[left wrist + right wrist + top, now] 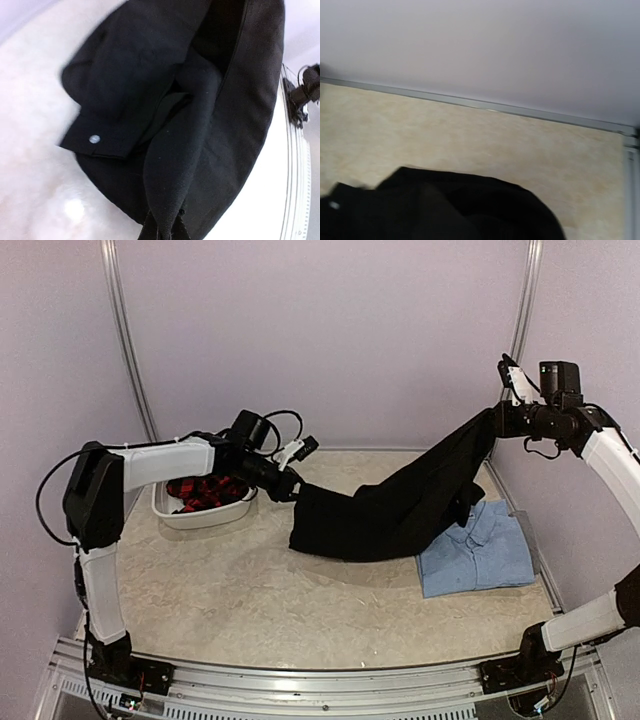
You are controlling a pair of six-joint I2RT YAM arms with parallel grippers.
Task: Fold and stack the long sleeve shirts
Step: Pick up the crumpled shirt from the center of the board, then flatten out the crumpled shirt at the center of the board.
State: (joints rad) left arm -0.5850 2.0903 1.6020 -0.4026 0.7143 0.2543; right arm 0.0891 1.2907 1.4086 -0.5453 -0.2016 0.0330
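Between the left gripper [290, 484] and raised right gripper [492, 424], both clamping it, the black shirt [400, 505] stretches (presumably for flattening).

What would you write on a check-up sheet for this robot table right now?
Surface: pale speckled table.
Job's things: black shirt hangs stretched between both grippers, its lower part on the table, overlapping the light blue shirt lying folded at right.
Clutter: white tub holding red-and-black items, at left.
Grippers: left gripper low, right gripper raised high, each shut on the black shirt.
Cables: black cable loops above the left wrist.
Surroundings: lilac walls, metal posts.
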